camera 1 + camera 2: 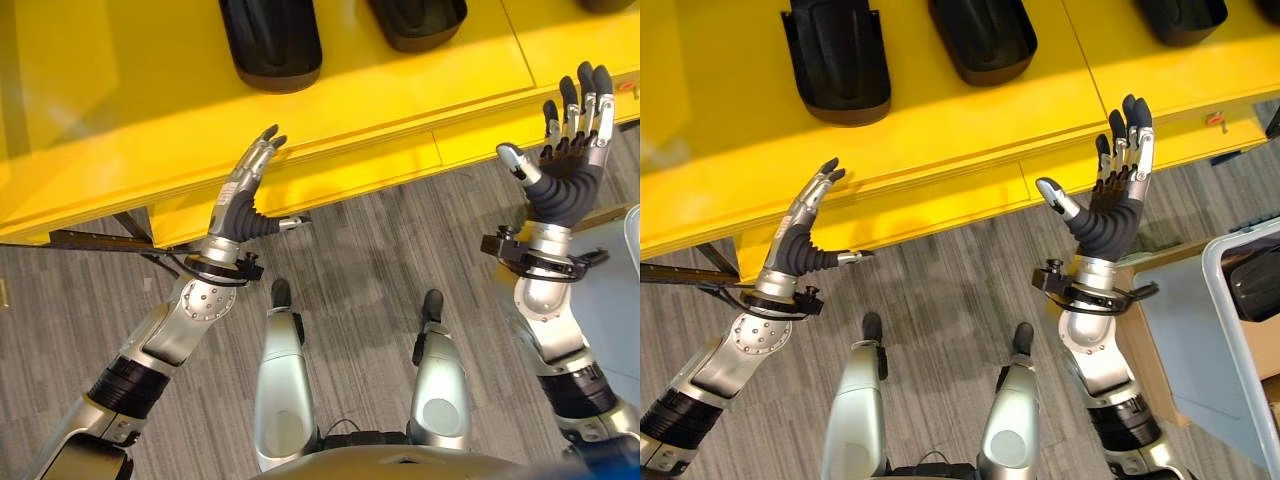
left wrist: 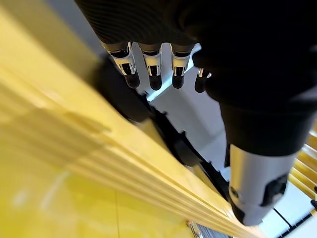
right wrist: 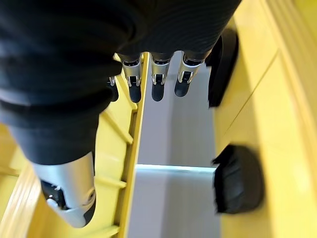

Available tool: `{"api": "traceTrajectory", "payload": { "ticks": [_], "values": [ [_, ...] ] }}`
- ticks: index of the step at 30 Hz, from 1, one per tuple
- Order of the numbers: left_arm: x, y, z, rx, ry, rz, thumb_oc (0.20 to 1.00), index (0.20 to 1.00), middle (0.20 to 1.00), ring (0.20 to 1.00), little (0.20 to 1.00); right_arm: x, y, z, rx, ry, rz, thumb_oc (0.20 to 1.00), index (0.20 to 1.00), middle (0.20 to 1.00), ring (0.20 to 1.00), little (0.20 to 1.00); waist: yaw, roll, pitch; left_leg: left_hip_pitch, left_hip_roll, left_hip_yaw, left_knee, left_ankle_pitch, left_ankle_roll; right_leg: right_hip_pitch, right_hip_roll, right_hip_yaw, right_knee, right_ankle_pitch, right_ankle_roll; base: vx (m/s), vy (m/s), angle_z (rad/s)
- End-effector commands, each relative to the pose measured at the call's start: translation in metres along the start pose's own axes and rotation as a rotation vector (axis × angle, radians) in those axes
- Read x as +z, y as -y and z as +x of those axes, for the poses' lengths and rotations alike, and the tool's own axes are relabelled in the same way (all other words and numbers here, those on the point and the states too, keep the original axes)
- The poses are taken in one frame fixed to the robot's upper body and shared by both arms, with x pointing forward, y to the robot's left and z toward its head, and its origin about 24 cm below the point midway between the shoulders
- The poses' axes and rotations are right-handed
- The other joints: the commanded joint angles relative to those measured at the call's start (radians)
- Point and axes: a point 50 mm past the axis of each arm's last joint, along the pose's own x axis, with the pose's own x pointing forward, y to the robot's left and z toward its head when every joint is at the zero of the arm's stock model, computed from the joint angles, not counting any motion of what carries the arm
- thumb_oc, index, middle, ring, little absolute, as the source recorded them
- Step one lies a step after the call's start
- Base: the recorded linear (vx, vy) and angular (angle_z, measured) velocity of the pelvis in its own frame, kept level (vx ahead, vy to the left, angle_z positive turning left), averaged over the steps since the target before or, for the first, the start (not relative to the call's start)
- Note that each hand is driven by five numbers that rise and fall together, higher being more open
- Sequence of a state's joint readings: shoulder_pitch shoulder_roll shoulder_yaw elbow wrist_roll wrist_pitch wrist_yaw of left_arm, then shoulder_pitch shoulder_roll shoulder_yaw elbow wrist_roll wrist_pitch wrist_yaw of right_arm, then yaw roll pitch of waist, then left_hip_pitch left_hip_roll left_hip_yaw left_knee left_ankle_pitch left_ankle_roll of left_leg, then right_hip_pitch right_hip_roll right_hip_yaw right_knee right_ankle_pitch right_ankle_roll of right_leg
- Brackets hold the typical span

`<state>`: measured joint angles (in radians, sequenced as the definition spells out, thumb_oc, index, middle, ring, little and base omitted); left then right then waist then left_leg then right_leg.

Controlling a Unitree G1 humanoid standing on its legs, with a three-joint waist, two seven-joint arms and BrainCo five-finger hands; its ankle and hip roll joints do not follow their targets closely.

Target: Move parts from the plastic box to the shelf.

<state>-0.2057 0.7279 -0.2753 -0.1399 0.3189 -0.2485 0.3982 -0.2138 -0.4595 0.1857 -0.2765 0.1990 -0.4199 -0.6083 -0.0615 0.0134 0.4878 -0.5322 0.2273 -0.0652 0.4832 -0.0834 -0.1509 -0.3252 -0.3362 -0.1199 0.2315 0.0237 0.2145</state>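
Both hands [image 1: 812,205] [image 1: 1112,200] open before yellow shelf [image 1: 940,120] holding black parts [image 1: 837,60]

Yellow shelf [image 1: 940,130], black moulded parts [image 1: 840,60] resting in a row on its top, grey wood-look floor [image 1: 940,290] below

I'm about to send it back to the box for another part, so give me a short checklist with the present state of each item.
1. Left hand empty, fingers straight: ok.
2. Right hand empty, fingers straight: ok.
3. Both hands off the yellow shelf, raised by its front edge: ok.
4. Black parts lying flat on the shelf, back from its edge: ok.
5. Plastic box at the robot's right holds something dark: ok, though how many parts remain: cannot tell.
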Motion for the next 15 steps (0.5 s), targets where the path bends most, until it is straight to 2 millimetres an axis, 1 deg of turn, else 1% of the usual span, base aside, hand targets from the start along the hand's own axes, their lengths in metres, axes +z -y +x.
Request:
{"api": "traceTrajectory", "payload": {
  "ticks": [1,4,9,10,15],
  "values": [
    [0.013,-0.009,0.005,0.002,0.132,0.148,1.0,1.0,1.0,1.0,1.0,0.023,0.004,0.016,-0.049,0.162,0.01,1.0,1.0,1.0,1.0,1.0,0.024,-0.025,-0.008,0.051,-0.031,0.043,-0.096,0.061,0.058,0.009,0.003,-0.01,0.168,-0.141,-0.076,-0.01,-0.017,-0.11],
    [0.01,-0.012,0.007,-0.024,0.143,0.238,1.0,1.0,1.0,1.0,1.0,0.022,0.008,0.014,-0.048,0.151,-0.011,1.0,1.0,1.0,1.0,1.0,0.014,-0.02,-0.004,0.058,-0.027,0.046,-0.097,0.055,0.055,0.004,0.003,-0.001,0.183,-0.154,-0.078,0.0,-0.024,-0.05],
    [-0.002,-0.012,0.006,-0.014,0.084,0.272,1.0,1.0,1.0,1.0,1.0,0.022,0.012,0.012,-0.062,0.144,-0.018,1.0,1.0,1.0,1.0,1.0,0.004,-0.014,-0.002,0.062,-0.024,0.053,-0.096,0.054,0.052,-0.004,0.002,0.01,0.195,-0.16,-0.083,0.0,0.0,0.0],
    [-0.002,-0.012,0.006,-0.014,0.084,0.272,1.0,1.0,1.0,1.0,1.0,0.022,0.012,0.012,-0.062,0.144,-0.018,1.0,1.0,1.0,1.0,1.0,0.004,-0.014,-0.002,0.062,-0.024,0.054,-0.096,0.055,0.052,-0.004,0.002,0.01,0.195,-0.16,-0.083,0.0,0.0,0.0],
    [-0.015,-0.015,0.007,0.034,0.006,0.292,1.0,1.0,1.0,1.0,1.0,0.021,0.016,0.01,-0.088,0.13,-0.016,1.0,1.0,1.0,1.0,1.0,-0.003,-0.017,-0.002,0.06,-0.02,0.06,-0.092,0.052,0.049,-0.007,0.002,0.013,0.197,-0.16,-0.084,0.0,-0.001,-0.01]
  ]
}}
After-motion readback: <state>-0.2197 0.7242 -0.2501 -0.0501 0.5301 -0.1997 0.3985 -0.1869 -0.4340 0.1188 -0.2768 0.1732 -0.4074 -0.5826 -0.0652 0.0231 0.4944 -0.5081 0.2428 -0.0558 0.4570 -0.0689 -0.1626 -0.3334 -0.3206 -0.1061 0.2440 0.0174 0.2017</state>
